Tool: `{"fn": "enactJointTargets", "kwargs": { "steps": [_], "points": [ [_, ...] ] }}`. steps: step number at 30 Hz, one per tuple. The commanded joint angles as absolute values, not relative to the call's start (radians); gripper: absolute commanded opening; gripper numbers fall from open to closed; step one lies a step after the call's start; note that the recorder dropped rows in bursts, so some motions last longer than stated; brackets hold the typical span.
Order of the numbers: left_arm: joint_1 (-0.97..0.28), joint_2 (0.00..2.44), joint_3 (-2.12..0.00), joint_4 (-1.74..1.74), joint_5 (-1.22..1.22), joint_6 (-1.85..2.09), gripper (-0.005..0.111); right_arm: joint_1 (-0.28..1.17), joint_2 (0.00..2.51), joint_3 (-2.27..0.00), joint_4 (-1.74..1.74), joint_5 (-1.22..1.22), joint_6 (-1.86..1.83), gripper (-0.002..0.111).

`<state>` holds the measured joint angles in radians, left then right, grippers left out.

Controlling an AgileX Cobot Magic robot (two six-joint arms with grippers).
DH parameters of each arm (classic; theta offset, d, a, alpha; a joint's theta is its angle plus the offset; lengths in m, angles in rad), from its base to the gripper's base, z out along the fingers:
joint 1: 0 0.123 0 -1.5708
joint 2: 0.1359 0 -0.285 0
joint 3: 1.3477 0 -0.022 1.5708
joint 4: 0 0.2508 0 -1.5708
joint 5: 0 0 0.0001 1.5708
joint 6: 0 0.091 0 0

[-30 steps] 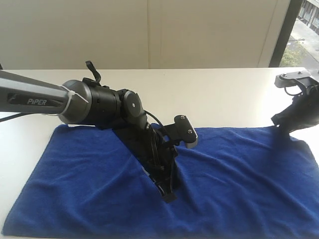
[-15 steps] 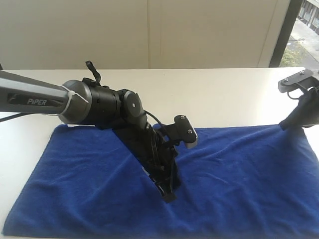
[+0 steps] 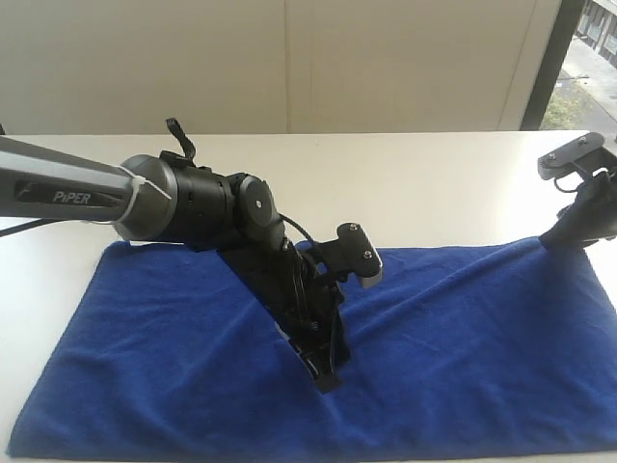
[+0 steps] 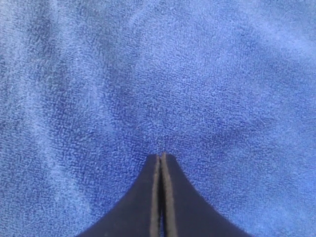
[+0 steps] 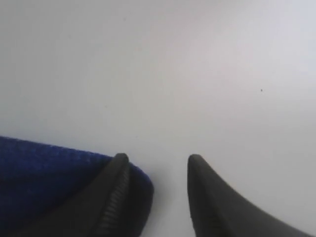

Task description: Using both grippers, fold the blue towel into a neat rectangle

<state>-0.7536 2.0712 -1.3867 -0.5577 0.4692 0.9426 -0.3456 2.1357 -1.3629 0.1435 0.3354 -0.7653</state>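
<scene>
The blue towel (image 3: 463,347) lies spread flat on the white table (image 3: 434,183). My left gripper (image 3: 328,379) points down onto the towel's middle. In the left wrist view it (image 4: 161,156) is shut, with a fold of the blue towel (image 4: 148,74) pinched between the tips. My right gripper (image 3: 557,238) is at the towel's far right corner. In the right wrist view it (image 5: 155,158) is open; the blue towel's corner (image 5: 49,173) lies against one finger (image 5: 116,187) and bulges a little into the gap. The other finger (image 5: 212,197) is over bare table.
The left arm, marked "PiPER" (image 3: 72,196), stretches in from the left over the towel's far left part. Bare white table surrounds the towel at the back. A white wall (image 3: 289,58) and a window (image 3: 588,58) stand behind the table.
The right gripper has tilted and moved toward the back right at the far right corner, and the towel's edge there now slopes up toward it. The left arm has not moved.
</scene>
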Motion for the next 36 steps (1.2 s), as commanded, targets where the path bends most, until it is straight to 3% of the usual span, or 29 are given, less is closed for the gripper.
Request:
{"fn": "enactJointTargets", "kwargs": {
  "steps": [1,15,18,22,30,36],
  "points": [
    [-0.759,2.086,-1.373,-0.561,0.486,0.945,0.000,-0.345,2.124,-1.366,0.133,0.319,-0.759,0.038],
    [-0.753,2.015,-1.397,-0.546,0.436,0.945,0.000,-0.345,1.914,-1.364,0.222,0.531,-0.652,0.038],
    [-0.730,1.932,-1.408,-0.508,0.436,0.934,0.000,-0.336,1.881,-1.344,0.302,0.625,-0.700,0.027],
    [-0.646,1.845,-1.408,-0.366,0.459,0.770,0.000,-0.295,1.824,-1.277,0.436,0.766,-0.843,0.000],
    [-0.399,1.900,-1.367,-0.269,0.455,0.680,0.000,-0.187,1.665,-0.985,0.402,0.789,-0.763,0.000],
    [-0.301,1.991,-1.337,-0.269,0.360,0.685,0.000,-0.158,1.634,-0.812,0.194,0.704,-0.491,0.000]
  ]
}}
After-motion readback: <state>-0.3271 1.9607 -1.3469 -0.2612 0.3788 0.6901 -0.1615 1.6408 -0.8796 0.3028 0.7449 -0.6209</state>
